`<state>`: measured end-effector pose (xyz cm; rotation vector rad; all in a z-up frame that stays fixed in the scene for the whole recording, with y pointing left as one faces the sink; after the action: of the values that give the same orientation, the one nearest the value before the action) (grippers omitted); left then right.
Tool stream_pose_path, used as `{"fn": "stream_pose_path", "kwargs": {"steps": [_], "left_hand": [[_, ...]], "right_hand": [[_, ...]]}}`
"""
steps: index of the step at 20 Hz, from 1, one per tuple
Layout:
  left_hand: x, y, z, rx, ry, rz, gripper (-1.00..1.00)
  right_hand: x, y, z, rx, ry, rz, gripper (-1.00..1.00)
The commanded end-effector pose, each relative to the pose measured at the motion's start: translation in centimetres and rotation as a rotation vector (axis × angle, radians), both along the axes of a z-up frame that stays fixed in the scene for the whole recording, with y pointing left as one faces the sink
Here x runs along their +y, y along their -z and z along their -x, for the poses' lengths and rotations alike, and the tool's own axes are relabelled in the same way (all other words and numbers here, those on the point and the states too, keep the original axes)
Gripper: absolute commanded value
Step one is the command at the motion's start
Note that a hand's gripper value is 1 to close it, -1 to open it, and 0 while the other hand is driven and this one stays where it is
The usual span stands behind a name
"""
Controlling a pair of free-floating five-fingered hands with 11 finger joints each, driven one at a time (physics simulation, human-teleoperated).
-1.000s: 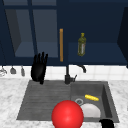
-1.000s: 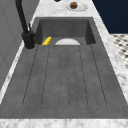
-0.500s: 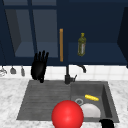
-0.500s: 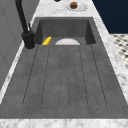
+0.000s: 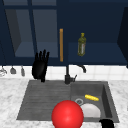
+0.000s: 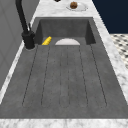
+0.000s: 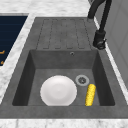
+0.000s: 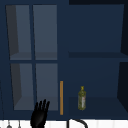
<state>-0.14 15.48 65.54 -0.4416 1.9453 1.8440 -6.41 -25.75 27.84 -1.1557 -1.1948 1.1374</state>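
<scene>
My left hand (image 5: 40,67) hangs open, fingers straight up, above the back left corner of the draining board, in front of the glass cabinet door; its fingers reach into the upper view (image 8: 40,115). It holds nothing. My right hand (image 5: 107,123) pokes in at the bottom edge by the sink's front right corner. A white plate (image 7: 58,90) lies in the basin with a yellow corn cob (image 7: 90,94) beside it, next to the drain (image 7: 82,80). A red ball (image 5: 67,115) shows low in the front view, in front of the sink.
A black faucet (image 5: 68,75) stands behind the sink (image 5: 106,87). An olive bottle (image 5: 81,45) stands on the open cabinet shelf, right of an orange door handle (image 5: 61,45). Utensils (image 5: 12,70) hang on the wall at left. A small dish with something brown (image 6: 73,5) sits on the far counter.
</scene>
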Motion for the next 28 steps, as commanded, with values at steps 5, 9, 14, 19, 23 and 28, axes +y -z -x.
{"fn": "stream_pose_path", "kwargs": {"steps": [5, 9, 14, 19, 23, 28], "left_hand": [[-0.6, 0.0, 0.0, -0.049, 0.051, 0.133, -1.00], [-0.9, 0.0, 0.0, -0.053, 0.051, 0.141, -1.00], [-1.3, 0.0, -0.1, -0.056, 0.052, 0.151, -1.00], [-1.7, -0.1, -0.1, -0.060, 0.053, 0.161, -1.00], [-2.1, -0.1, -0.1, -0.063, 0.055, 0.169, -1.00], [-2.6, -0.1, -0.1, -0.062, 0.055, 0.179, -1.00]], "right_hand": [[0.0, 0.0, 0.0, 0.000, 0.000, 0.000, 0.00], [0.0, 0.0, 0.0, 0.000, 0.000, 0.000, 0.00], [0.0, 0.0, 0.0, 0.000, 0.000, 0.000, 0.00], [0.0, 0.0, 0.0, 0.000, 0.000, 0.000, 0.00], [0.0, 0.0, 0.0, 0.000, 0.000, 0.000, 0.00], [0.0, 0.0, 0.0, 0.000, 0.000, 0.000, 0.00]]}}
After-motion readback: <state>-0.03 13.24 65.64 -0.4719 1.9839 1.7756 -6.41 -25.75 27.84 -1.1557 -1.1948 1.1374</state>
